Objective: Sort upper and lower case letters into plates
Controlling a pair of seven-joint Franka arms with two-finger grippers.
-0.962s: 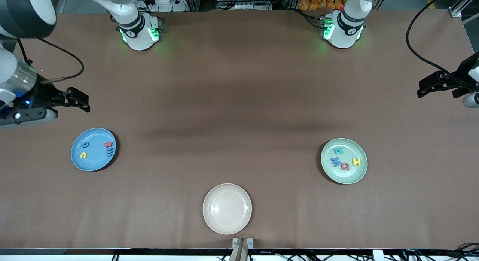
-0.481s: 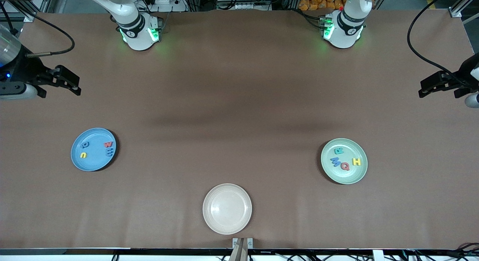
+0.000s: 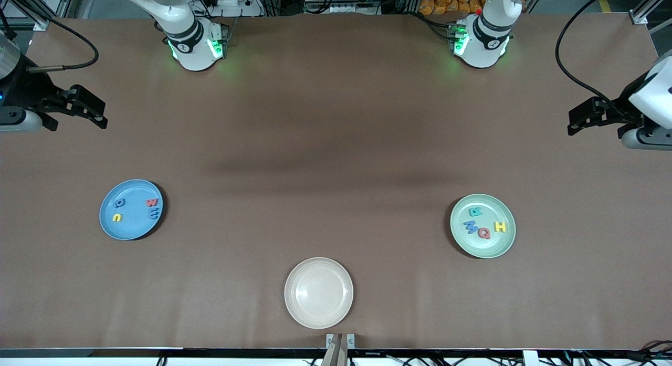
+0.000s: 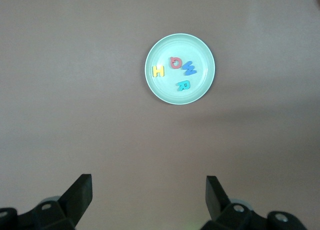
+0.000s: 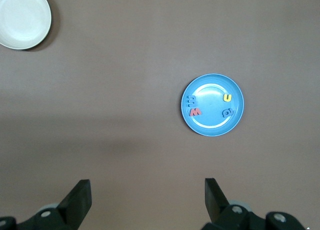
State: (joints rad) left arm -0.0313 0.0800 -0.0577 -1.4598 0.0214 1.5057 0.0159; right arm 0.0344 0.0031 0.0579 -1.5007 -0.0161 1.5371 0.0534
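Observation:
The sky-blue plate point(image 3: 134, 225) point(image 5: 210, 124) lies toward the right arm's end and holds several letters: a red one point(image 3: 151, 202), a blue one point(image 3: 153, 214), a yellow one point(image 3: 117, 217) and a small blue one point(image 3: 120, 202). The mint plate point(image 3: 488, 202) point(image 4: 165, 93) toward the left arm's end holds a teal R point(image 3: 475, 211), a blue M point(image 3: 471, 227), a red Q point(image 3: 483, 232) and a yellow H point(image 3: 500, 227). My right gripper point(image 3: 101, 116) point(image 5: 147, 192) hangs open and empty over bare table. My left gripper point(image 3: 572, 123) point(image 4: 149, 190) does the same at its own end.
A cream-beige plate point(image 3: 318, 292) point(image 5: 22, 18) with nothing in it lies near the table's front edge, between the two other plates. The arm bases point(image 3: 197, 45) point(image 3: 480, 43) stand along the table's back edge. Brown tabletop point(image 3: 336, 171) spreads between the plates.
The right gripper has drawn away from the blue plate toward the bases' edge of the table. The left gripper has shifted slightly inward. Plates and letters have not moved.

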